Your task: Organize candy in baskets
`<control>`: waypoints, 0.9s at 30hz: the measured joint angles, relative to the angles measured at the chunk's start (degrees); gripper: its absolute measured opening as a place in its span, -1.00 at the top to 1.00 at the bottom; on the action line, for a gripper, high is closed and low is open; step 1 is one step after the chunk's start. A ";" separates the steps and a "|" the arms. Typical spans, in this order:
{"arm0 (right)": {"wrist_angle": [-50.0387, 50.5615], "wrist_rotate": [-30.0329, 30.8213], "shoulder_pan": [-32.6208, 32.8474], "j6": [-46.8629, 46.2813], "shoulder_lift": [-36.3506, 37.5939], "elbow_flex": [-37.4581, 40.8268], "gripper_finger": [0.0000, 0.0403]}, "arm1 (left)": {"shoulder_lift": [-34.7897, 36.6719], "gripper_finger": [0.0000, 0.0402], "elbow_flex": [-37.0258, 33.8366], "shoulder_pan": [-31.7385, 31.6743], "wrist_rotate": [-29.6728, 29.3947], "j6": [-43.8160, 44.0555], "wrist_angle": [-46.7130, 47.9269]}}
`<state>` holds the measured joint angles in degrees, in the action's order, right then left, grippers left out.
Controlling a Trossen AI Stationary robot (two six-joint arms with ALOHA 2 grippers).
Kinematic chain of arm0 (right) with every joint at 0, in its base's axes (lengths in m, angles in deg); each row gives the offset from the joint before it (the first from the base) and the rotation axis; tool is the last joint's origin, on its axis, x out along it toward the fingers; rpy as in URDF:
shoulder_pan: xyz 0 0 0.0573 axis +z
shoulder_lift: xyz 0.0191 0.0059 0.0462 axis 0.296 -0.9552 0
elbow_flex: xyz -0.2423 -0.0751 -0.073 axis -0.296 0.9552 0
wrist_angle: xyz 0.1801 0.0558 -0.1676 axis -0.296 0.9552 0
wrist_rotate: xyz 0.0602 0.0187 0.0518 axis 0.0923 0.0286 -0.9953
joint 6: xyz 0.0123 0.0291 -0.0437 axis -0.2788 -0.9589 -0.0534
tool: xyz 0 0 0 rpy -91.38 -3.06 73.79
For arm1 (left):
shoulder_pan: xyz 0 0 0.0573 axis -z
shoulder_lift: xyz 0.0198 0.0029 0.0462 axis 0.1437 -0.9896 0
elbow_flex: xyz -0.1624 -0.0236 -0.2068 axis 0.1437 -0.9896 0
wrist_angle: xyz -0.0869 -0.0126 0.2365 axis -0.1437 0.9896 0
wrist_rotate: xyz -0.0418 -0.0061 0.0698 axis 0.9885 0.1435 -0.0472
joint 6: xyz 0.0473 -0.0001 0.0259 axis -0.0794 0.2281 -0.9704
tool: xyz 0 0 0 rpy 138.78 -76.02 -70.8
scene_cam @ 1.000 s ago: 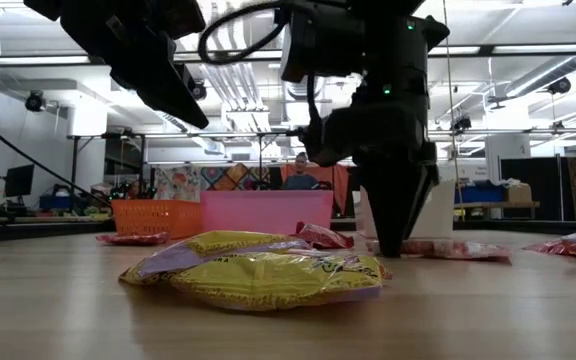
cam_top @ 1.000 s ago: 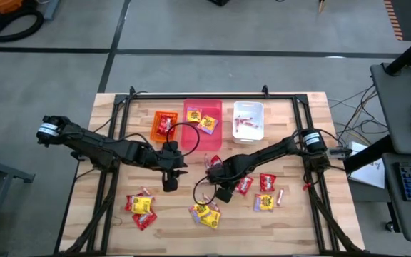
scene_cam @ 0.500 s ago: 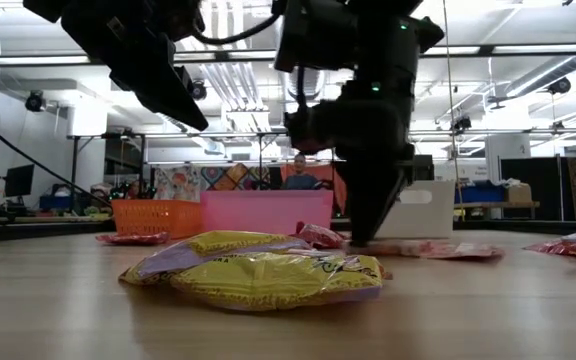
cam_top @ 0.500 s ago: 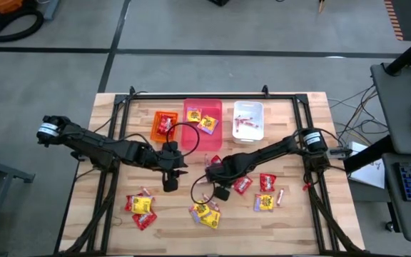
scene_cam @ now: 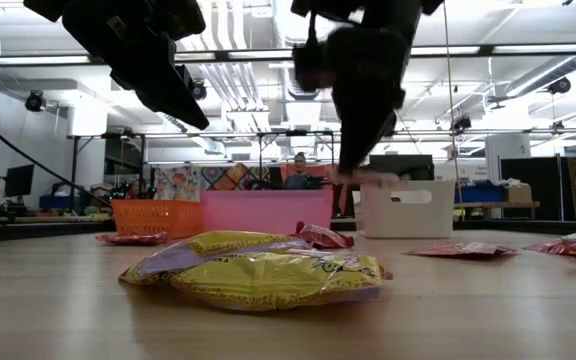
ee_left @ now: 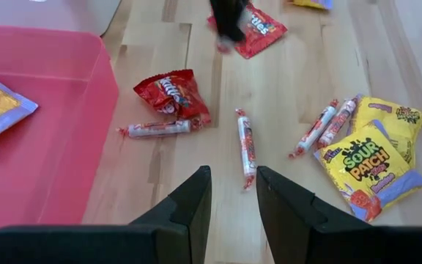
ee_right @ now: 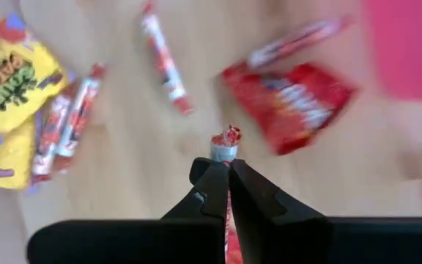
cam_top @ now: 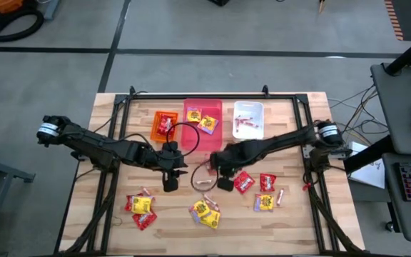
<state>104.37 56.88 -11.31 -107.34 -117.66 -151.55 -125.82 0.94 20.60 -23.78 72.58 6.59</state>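
My right gripper (cam_top: 224, 183) hangs above the table's middle, shut on a thin red-and-white candy stick (ee_right: 226, 141). My left gripper (cam_top: 168, 184) waits open to its left, above a loose stick (ee_left: 246, 143) that lies flat on the wood, with nothing between its fingers (ee_left: 196, 192). Three baskets stand in a row at the far edge: orange (cam_top: 155, 130), pink (cam_top: 195, 132) and white (cam_top: 251, 133), each with candy inside. Yellow packets (cam_top: 205, 213) and red packets (cam_top: 242, 183) lie flat on the table. My right gripper pinches the candy stick between its two fingertips (ee_right: 212, 180), coming from above and slanting down. One twisted end (ee_right: 228, 135) pokes out past the tips. In the low view the stick (scene_cam: 368, 178) is lifted clear of the table.
More candy lies near the front edge: a yellow and red pile (cam_top: 140, 207) at the left, a yellow packet (cam_top: 265, 203) and a stick (cam_top: 280, 196) at the right. A red packet (ee_left: 173, 92) and a stick (ee_left: 156, 128) lie beside the pink basket.
My right gripper has shut on a candy stick and risen from the table, rolling its wrist and shifting a little toward the far edge. The stick has come up clear of the wood.
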 joint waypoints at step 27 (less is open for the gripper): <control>0.01 2.30 -45.25 46.06 6.76 4.30 0.95 | 1.22 0.53 0.04 0.02 0.04 1.77 1.71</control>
<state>104.37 59.18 -56.56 -61.29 -110.90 -147.26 -124.60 0.98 20.62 -23.74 74.35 8.30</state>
